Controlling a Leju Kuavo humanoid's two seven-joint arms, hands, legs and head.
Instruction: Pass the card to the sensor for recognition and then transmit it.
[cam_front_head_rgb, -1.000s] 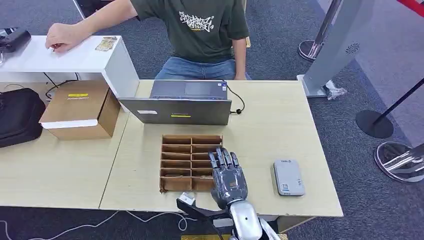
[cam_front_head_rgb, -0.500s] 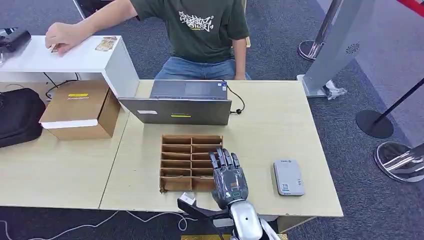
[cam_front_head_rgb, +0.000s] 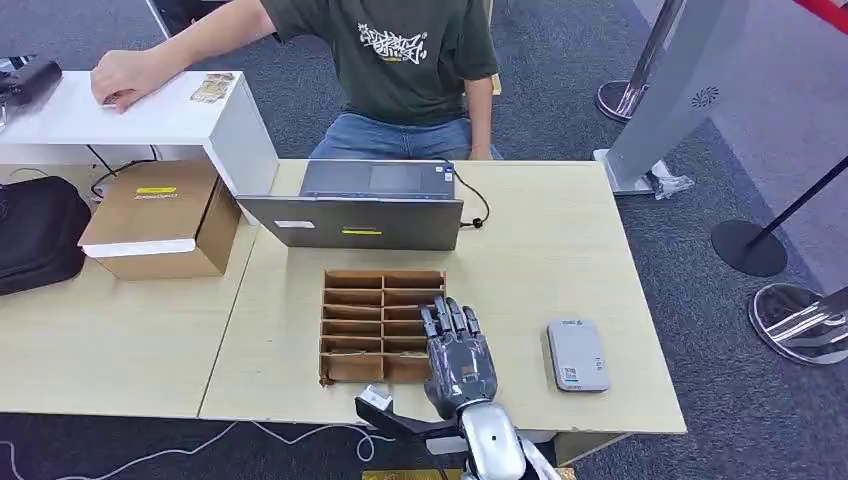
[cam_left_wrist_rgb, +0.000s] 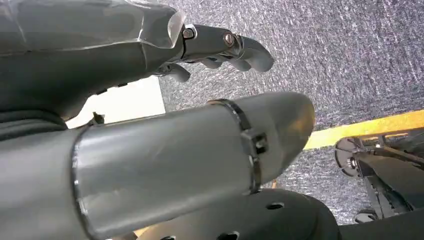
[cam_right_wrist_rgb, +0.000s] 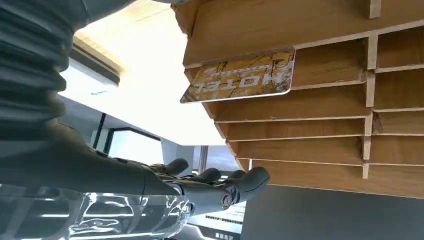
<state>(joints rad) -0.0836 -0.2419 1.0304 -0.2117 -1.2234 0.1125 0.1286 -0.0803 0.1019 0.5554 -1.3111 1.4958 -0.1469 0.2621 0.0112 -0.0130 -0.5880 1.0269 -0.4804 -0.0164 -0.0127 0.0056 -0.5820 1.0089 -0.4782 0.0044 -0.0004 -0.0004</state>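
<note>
A yellow-brown card (cam_right_wrist_rgb: 240, 77) printed HOTEL stands in a slot of the wooden divided rack (cam_right_wrist_rgb: 310, 105). In the head view the rack (cam_front_head_rgb: 365, 300) lies in the middle of the table, and my right hand (cam_front_head_rgb: 458, 355) hovers over its near right corner, fingers stretched forward and apart, holding nothing. Its fingers (cam_right_wrist_rgb: 210, 185) stay clear of the card in the right wrist view. The grey flat sensor (cam_front_head_rgb: 577, 354) lies on the table to the right of that hand. My left hand (cam_left_wrist_rgb: 100, 55) hangs over the carpet, fingers loosely bent and empty.
A half-open laptop (cam_front_head_rgb: 360, 205) stands behind the rack, its cable trailing right. A person (cam_front_head_rgb: 400, 60) sits beyond it, one hand on a white shelf (cam_front_head_rgb: 150, 115) that bears a small card (cam_front_head_rgb: 212, 88). At the left sit a cardboard box (cam_front_head_rgb: 160, 220) and a black bag (cam_front_head_rgb: 35, 235).
My right hand has barely shifted over the rack. The person's hand on the white shelf has moved slightly.
</note>
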